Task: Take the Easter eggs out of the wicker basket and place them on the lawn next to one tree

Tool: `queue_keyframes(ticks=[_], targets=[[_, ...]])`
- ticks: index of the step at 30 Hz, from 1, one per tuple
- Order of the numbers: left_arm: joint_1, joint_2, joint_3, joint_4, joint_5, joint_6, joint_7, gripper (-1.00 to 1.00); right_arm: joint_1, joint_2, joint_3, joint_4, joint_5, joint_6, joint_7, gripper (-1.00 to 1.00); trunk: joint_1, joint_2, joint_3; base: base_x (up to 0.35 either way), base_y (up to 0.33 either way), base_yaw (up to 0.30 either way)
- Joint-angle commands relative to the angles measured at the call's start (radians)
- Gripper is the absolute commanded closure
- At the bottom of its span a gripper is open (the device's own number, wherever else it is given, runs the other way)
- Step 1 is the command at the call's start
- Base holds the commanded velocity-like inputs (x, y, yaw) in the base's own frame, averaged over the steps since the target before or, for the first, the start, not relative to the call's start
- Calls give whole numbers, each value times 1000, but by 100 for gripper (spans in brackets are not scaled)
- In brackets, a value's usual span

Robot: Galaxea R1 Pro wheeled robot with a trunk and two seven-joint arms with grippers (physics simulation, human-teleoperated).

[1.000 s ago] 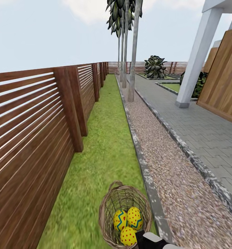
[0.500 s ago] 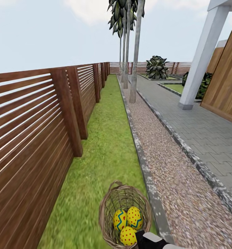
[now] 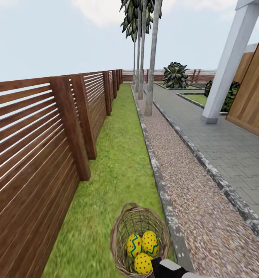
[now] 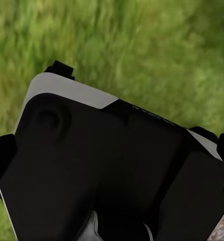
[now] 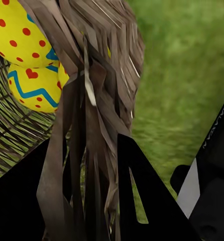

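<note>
- The wicker basket (image 3: pixel 139 239) sits low in the head view, over the strip of lawn (image 3: pixel 118 162), tilted, with its open mouth facing the camera.
- The three Easter eggs (image 3: pixel 143 249) lie together inside the basket, touching one another: two side by side and one in front of them nearer the camera, all yellow with red dots, the two side by side each showing a blue-green zigzag band.
- The right pincer (image 5: pixel 119 165) appears in the right wrist view as two dark fingers (image 5: pixel 142 201) set on either side of the brown woven rim of the basket (image 5: pixel 99 100); it is clamped on that rim.
- In the same wrist view two eggs (image 5: pixel 34 65) press against the weave just behind the gripped rim.
- A black and white part of the right arm (image 3: pixel 168 268) shows at the lower edge of the head view, touching the basket's near side.
- The left wrist view shows a black and grey body of the robot (image 4: pixel 107 165) over blurred grass; I cannot tell whether the left pincer is wide or narrow.
- A brown slatted fence (image 3: pixel 40 146) borders the lawn on the left; a grey stone kerb (image 3: pixel 160 185) and a gravel strip (image 3: pixel 191 193) run along its right.
- A tall grey tree (image 3: pixel 152 65) stands far ahead in the gravel strip beside the kerb, well apart from the basket, with similar trunks behind it.
- Grey paving (image 3: pixel 230 146), a white pillar (image 3: pixel 228 65) and a wooden wall (image 3: pixel 253 96) lie to the right.
</note>
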Motion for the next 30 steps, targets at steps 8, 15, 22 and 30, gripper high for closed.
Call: queue_keyframes(ticks=[8, 15, 22, 30], targets=[[-1, 0, 1, 2, 11, 2, -3, -100, -1, 0, 3, 1, -4, -6, -1, 100, 1, -2, -2, 325, 0, 0], [-1, 0, 1, 2, 11, 2, -3, -100, -1, 0, 3, 1, -5, -7, -1, 100, 1, -2, -2, 325, 0, 0], [-1, 0, 1, 2, 11, 2, -3, -100, -1, 0, 3, 1, -5, -7, -1, 100, 1, -2, -2, 325, 0, 0], [-1, 0, 1, 2, 11, 2, -3, -100, -1, 0, 3, 1, -4, -7, -1, 100, 1, -2, 1, 325, 0, 54]])
